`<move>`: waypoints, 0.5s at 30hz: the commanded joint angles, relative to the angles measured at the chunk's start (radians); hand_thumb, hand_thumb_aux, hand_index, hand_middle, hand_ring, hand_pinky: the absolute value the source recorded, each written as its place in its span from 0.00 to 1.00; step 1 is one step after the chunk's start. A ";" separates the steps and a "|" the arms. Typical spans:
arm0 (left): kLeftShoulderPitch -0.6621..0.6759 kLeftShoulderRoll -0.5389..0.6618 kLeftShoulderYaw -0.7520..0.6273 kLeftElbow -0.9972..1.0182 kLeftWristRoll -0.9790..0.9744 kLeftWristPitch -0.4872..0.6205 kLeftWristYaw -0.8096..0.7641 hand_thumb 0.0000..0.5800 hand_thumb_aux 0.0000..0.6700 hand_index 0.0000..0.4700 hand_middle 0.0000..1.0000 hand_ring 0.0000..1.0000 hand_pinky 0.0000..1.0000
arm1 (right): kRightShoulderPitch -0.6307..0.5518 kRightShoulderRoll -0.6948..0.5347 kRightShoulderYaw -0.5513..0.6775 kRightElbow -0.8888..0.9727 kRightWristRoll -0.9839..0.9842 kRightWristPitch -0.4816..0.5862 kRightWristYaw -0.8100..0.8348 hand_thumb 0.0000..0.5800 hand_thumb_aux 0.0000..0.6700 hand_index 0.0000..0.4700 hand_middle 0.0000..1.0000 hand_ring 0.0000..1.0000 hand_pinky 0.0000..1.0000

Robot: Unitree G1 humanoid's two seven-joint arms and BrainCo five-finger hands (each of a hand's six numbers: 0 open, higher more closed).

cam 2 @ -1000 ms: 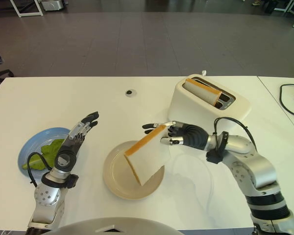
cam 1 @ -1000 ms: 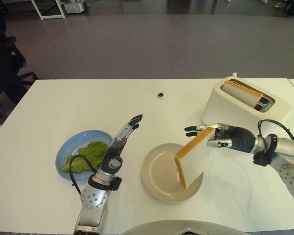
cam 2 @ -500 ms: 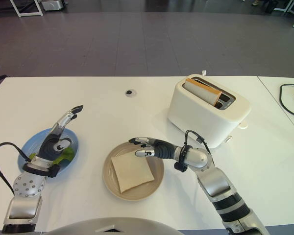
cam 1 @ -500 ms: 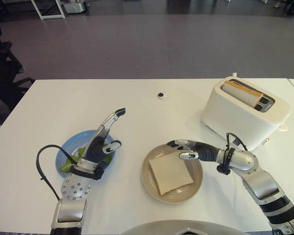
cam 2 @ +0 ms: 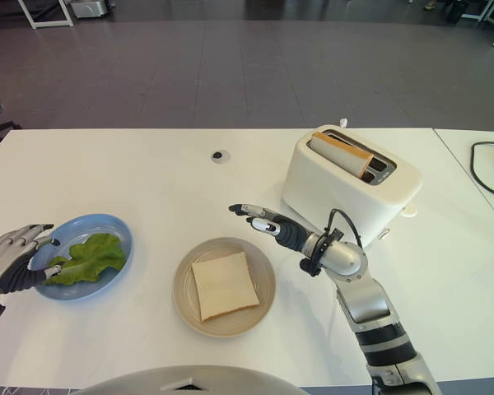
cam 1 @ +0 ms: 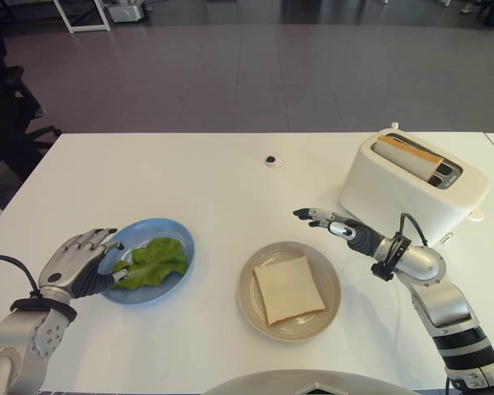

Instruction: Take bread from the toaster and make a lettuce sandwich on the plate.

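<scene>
Lying flat on plate (cam 1: 245, 290), bread slice (cam 1: 289, 288), right robot hand (cam 1: 337, 226) spread just beyond

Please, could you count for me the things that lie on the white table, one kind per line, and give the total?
beige plate: 1
blue plate: 1
toaster: 1
bread slice: 2, one on the beige plate, one in the toaster
lettuce leaf: 1, on the blue plate
small round disc: 1
Total: 7
</scene>
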 commanded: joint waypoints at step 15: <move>-0.029 0.055 -0.138 0.095 0.007 0.019 0.046 0.85 0.62 0.62 0.00 0.00 0.00 | 0.013 0.022 -0.026 0.004 0.010 -0.021 0.034 0.00 0.00 0.00 0.00 0.00 0.00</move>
